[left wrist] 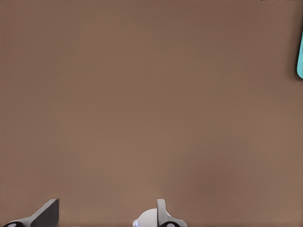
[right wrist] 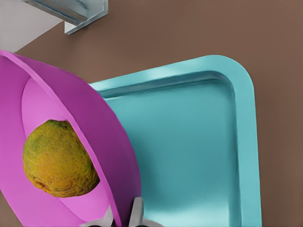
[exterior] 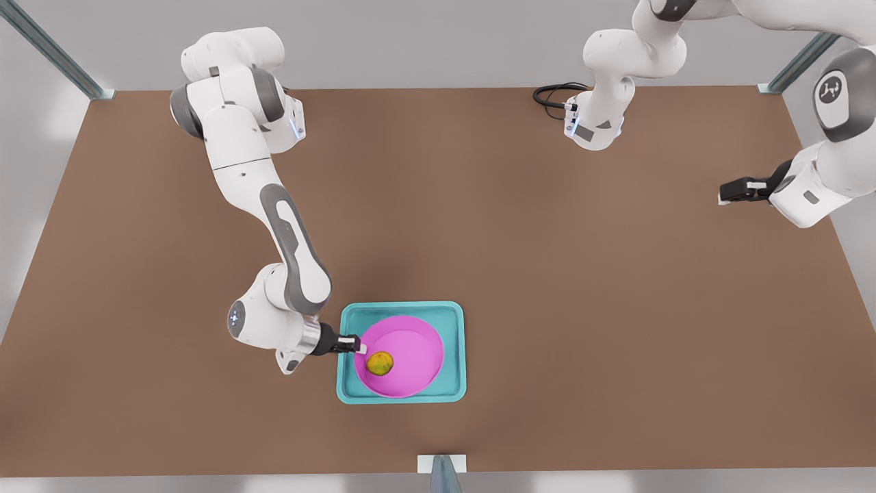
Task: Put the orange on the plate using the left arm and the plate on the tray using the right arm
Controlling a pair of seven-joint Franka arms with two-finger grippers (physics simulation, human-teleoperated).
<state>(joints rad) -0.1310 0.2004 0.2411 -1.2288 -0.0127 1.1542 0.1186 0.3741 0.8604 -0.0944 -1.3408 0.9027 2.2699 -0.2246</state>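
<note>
Nearest the front camera, a small metal bracket [exterior: 441, 464] sits at the brown counter [exterior: 547, 287] edge, and just beyond it lies the rectangular turquoise tray with rounded corners and a low rim [exterior: 455, 349]. Held tilted above that tray is the round, shallow magenta-pink plate [exterior: 410, 349], and on the plate, toward its side at the front view's left, sits the small, bumpy yellow-orange fruit, the orange [exterior: 380, 363].

Reaching in from the front view's left, the white jointed right arm [exterior: 287, 239] has its black two-finger right tool [exterior: 357, 344] at the plate's rim, fingers closed narrowly on that rim. From the right wrist view, the plate [right wrist: 102, 127] appears tilted above the tray floor [right wrist: 189, 142], the orange [right wrist: 59, 158] lying in its bowl and the pale fingertips [right wrist: 137, 213] pinching the pink edge.

At the front view's far right, well apart from the tray, the left arm [exterior: 831, 164] waits above the counter with its left tool [exterior: 725, 195] held away from everything. The left wrist view shows two fingers [left wrist: 163, 215] set wide apart over bare counter [left wrist: 142, 104], with a sliver of the tray [left wrist: 299, 61] at the edge. A black cable [exterior: 551, 94] loops near an arm base at the counter's far side.
</note>
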